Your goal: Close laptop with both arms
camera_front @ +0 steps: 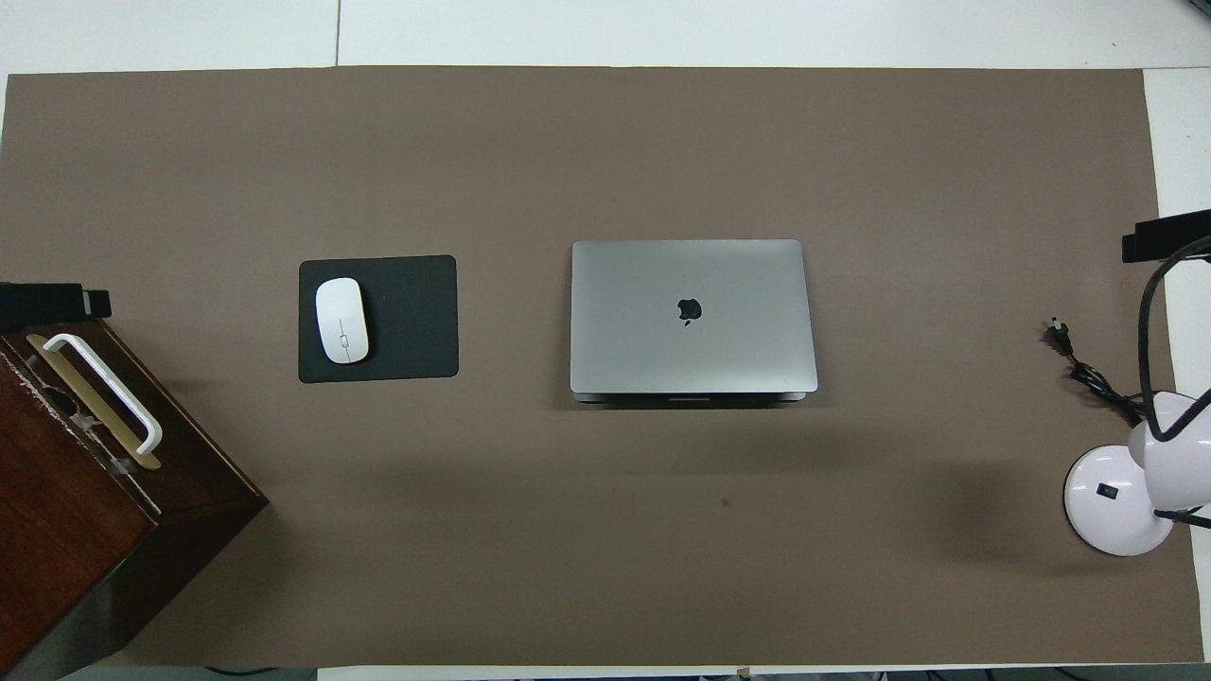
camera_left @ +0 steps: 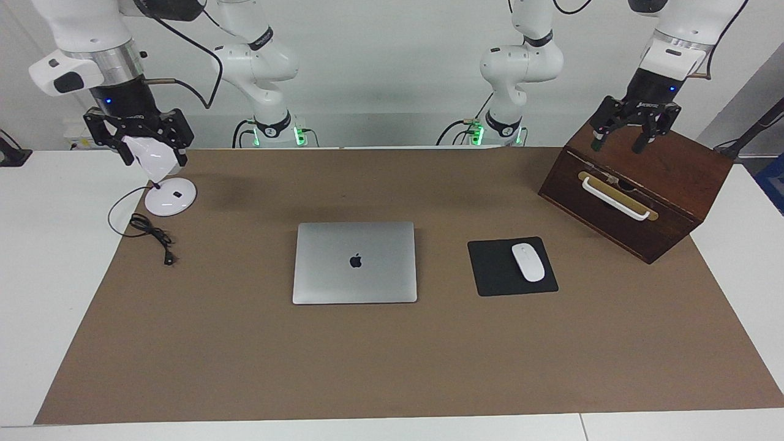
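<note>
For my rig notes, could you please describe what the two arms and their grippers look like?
Both arms are white, rounded and multi-jointed, with dark bands at the joints, black cables looping alongside and green lights at their bases. Each wrist has a silver ring and a white block. The left gripper and right gripper are black linkage frames with thin black jaws and a small blue light above.
</note>
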Robot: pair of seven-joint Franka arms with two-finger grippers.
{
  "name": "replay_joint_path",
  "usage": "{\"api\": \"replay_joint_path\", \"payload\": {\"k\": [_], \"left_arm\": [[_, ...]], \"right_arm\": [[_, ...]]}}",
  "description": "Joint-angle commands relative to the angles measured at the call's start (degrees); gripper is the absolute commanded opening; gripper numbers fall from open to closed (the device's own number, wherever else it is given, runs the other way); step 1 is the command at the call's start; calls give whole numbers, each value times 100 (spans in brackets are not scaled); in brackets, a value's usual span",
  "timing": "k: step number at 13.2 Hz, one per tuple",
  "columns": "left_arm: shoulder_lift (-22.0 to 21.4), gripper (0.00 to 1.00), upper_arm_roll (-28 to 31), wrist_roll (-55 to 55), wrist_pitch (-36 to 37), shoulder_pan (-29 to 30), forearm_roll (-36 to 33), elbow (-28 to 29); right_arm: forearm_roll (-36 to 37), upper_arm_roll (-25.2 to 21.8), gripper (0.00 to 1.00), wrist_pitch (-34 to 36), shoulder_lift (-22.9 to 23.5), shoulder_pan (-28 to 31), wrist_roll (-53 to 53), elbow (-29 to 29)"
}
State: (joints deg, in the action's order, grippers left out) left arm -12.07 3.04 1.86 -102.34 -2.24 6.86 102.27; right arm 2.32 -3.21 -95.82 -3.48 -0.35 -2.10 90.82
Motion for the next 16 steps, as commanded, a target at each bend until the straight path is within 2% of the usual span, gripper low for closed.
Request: {"api": "replay_joint_path", "payload": {"k": [1,5,8,12,14,16], "left_arm": [[529,100,-49,-107,328,75,-185,-665],[662,100,-58,-107,319,84,-194,-507],[601,100,-49,-107,477,75,-194,-243],[670,100,-49,-133,689,84,-203,-541],[723,100,-58,-125,697,49,-509,-594],[723,100,-66,-125,697,57,-510,-594]], "right_arm": [[58,66,100,11,14,26,-116,-38],[-231,101,100,300,5,26,270,-38],[-249,110,100,599,-13,26,289,-47],[-249,154,100,889,-48,26,280,-30],[-249,198,100,986,-57,26,280,-21],[-267,207,100,1022,-65,26,271,-21]]}}
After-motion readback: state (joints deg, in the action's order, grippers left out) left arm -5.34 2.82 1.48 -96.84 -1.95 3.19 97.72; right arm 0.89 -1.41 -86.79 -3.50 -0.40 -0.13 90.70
